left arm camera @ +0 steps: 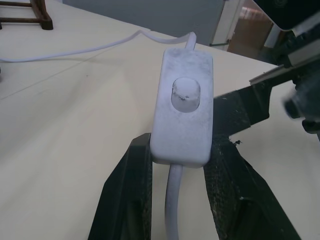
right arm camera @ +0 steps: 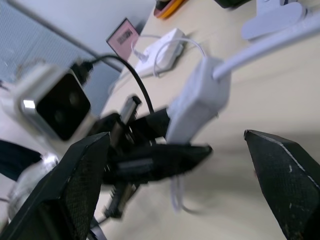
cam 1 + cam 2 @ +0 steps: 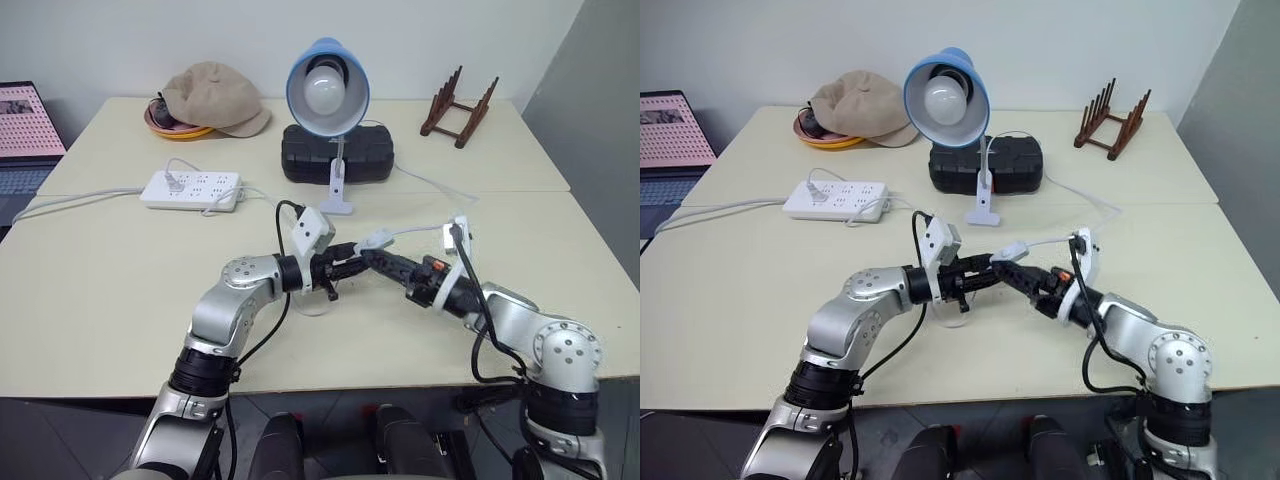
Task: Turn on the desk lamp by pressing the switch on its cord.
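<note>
Laptop (image 3: 25, 130) cut off at edge

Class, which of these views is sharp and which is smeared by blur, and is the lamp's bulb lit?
Left wrist view: switch crisp, background soft. Right wrist view: switch and left gripper streaked by blur. Left eye view: even light, lamp bulb unlit.

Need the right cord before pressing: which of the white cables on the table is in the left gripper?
The thin lamp cord carrying the small switch, which the left gripper clamps. The thicker cable runs from the power strip.
</note>
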